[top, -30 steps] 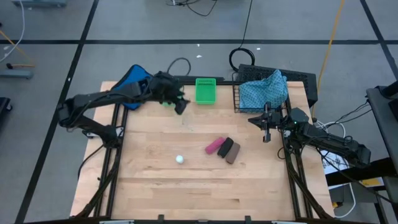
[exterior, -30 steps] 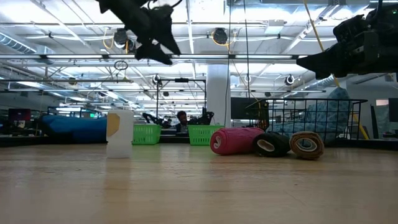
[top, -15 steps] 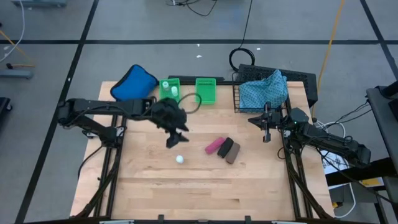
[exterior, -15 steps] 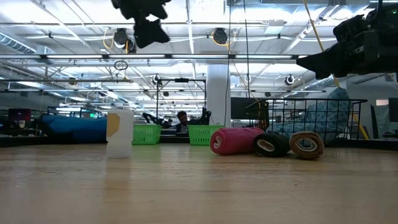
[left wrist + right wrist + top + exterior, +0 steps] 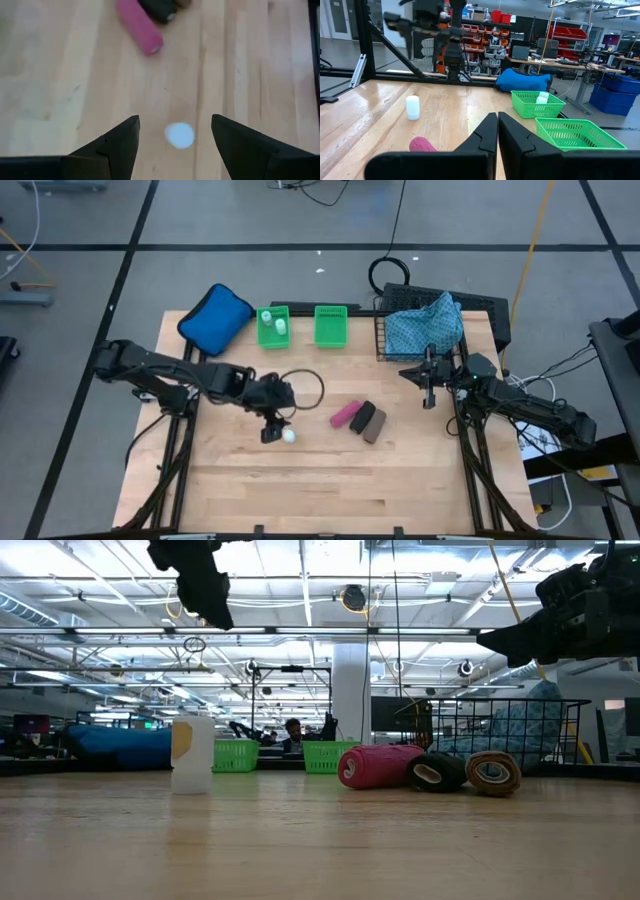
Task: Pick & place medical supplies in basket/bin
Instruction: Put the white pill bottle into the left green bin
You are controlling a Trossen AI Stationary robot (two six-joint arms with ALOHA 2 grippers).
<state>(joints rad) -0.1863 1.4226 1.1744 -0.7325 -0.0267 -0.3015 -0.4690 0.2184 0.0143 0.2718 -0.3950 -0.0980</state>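
A small white bottle (image 5: 289,436) stands upright on its base on the wood table, and it also shows in the low view (image 5: 192,753). My left gripper (image 5: 272,430) hangs open in the air right over it. In the left wrist view the bottle (image 5: 179,135) lies below, between the spread fingers of the gripper (image 5: 175,120). Pink (image 5: 344,414), black (image 5: 361,417) and brown (image 5: 375,425) rolls lie side by side to the bottle's right. The blue-green cloth (image 5: 425,325) lies in the black wire basket (image 5: 381,340). My right gripper (image 5: 430,395) waits shut by the basket's near side.
Two green bins stand at the far edge; the left one (image 5: 272,327) holds white bottles, and the right one (image 5: 330,324) stands beside it. A solid blue pouch (image 5: 214,315) lies at the far left corner. Bare wood stretches along the near half of the table.
My left gripper has swung from the left green bin at the far edge toward the near side, ending above the white bottle on the table. The bottle, the rolls and my right arm have kept still.
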